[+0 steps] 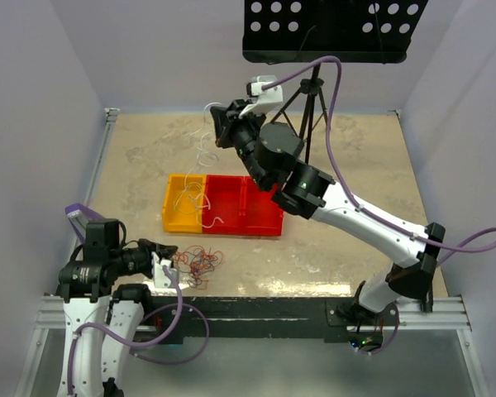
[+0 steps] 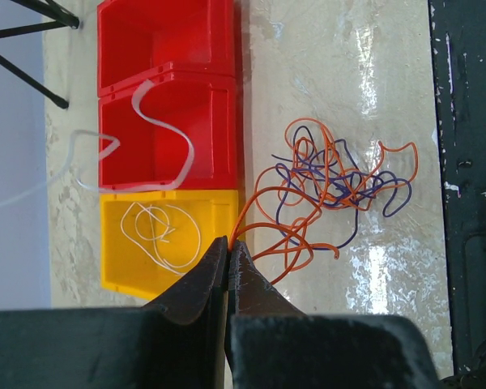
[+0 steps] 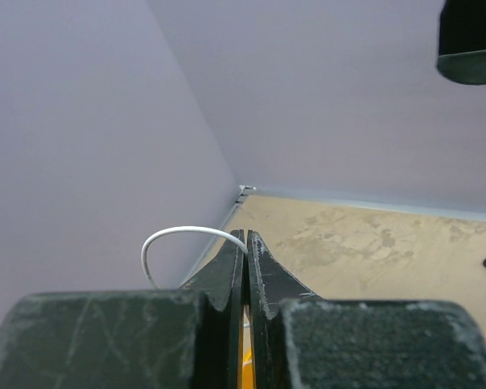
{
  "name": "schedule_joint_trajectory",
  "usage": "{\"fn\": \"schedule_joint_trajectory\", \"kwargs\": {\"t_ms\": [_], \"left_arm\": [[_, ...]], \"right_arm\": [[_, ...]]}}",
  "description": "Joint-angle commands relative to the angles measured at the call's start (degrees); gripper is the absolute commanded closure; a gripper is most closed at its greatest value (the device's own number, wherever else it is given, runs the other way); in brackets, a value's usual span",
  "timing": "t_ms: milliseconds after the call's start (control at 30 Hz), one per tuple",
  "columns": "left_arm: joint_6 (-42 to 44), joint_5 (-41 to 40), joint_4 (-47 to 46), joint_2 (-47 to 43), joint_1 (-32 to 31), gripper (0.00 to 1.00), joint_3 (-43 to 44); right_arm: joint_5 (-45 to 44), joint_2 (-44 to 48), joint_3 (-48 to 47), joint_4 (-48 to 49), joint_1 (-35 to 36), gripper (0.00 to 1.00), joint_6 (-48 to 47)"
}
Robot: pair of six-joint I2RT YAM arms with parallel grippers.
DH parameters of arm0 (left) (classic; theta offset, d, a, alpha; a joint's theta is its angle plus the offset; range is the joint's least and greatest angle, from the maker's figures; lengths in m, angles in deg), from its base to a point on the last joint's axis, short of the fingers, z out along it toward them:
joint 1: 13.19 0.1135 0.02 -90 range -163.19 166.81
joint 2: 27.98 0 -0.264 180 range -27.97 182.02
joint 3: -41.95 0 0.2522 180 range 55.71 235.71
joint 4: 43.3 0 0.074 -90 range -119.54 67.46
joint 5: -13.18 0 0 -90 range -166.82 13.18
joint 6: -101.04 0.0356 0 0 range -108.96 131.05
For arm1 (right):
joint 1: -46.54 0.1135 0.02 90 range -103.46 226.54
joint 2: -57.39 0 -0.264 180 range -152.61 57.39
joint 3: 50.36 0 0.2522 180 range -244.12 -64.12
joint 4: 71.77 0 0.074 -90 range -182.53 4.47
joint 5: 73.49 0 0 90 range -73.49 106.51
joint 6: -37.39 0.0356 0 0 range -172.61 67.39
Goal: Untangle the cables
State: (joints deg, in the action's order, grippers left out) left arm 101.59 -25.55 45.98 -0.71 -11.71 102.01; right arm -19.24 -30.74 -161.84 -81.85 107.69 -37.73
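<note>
A tangle of thin orange and purple cables point(image 1: 198, 263) lies on the table near the front left, and shows in the left wrist view point(image 2: 332, 174). My left gripper point(image 1: 164, 263) point(image 2: 228, 241) is shut on one orange cable point(image 2: 241, 217) at the edge of the tangle. My right gripper point(image 1: 218, 124) point(image 3: 246, 235) is raised over the far left of the table, shut on a white cable point(image 3: 178, 231). That white cable point(image 1: 202, 153) hangs down toward the yellow bin point(image 1: 175, 217). Several white cables point(image 2: 158, 235) lie coiled in the yellow bin point(image 2: 121, 279).
A red two-compartment bin point(image 1: 264, 225) point(image 2: 219, 49) adjoins the yellow one at mid-table. A black perforated plate point(image 1: 331, 29) on a tripod point(image 1: 310, 103) stands at the back. Lilac walls enclose the table on three sides. A black rail point(image 1: 264, 308) runs along the front edge.
</note>
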Motion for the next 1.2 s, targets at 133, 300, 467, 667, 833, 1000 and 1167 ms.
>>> {"fn": "schedule_joint_trajectory", "kwargs": {"t_ms": [133,300,467,667,833,1000,1167], "left_arm": [[-0.1,3.5,-0.1,1.2,-0.2,1.00,0.4],[-0.2,3.7,-0.1,1.6,-0.2,1.00,0.5],[-0.5,3.6,-0.1,1.4,-0.2,1.00,0.6],[-0.8,3.7,-0.1,1.5,-0.2,1.00,0.5],[-0.9,3.7,0.0,1.4,-0.2,1.00,0.5],[-0.6,3.8,0.0,1.5,-0.2,1.00,0.1],[-0.5,3.8,0.0,1.6,-0.2,1.00,-0.2]], "right_arm": [[4.4,-5.7,-5.4,4.5,0.4,1.00,-0.5],[5.1,-9.9,-6.1,6.3,0.5,1.00,0.8],[4.0,-14.7,-8.8,7.0,0.5,1.00,0.6],[3.7,-20.9,-15.7,5.6,0.3,1.00,0.2],[3.3,-23.1,-21.5,4.9,0.2,1.00,-0.7],[1.6,-23.6,-23.6,6.2,0.1,1.00,-3.0],[0.8,-25.2,-25.1,6.5,-0.3,1.00,-4.8]]}}
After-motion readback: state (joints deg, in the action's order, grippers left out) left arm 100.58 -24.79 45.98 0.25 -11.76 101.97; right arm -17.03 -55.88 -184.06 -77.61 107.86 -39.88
